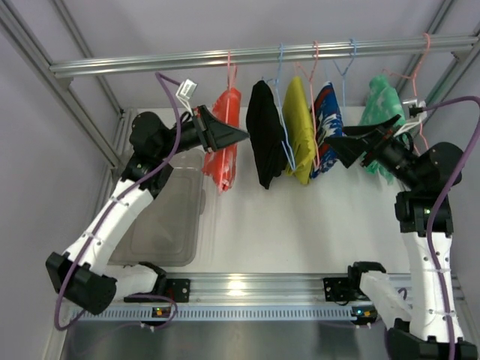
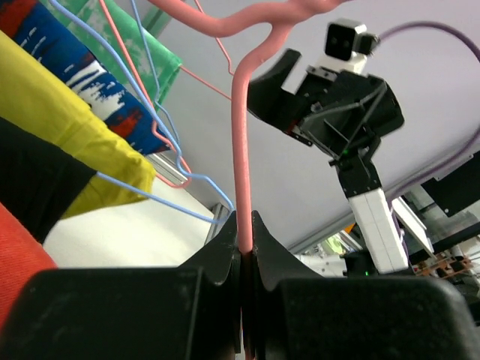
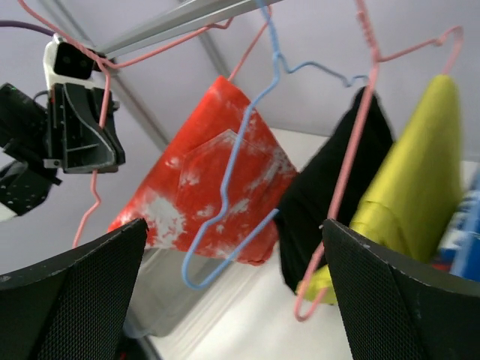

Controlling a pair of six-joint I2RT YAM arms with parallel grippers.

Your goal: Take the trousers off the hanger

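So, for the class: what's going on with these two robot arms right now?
The left gripper is clamped on the pink wire hanger, which carries the red-orange trousers in front of the rail. The right gripper is open, apart from them near the blue patterned garment. The trousers are not yet off the hanger.

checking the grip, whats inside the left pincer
A straight stretch of the pink wire hanger, pinched between the left pincer's fingers. Where the wire goes below the fingertips is covered by the pincer body.
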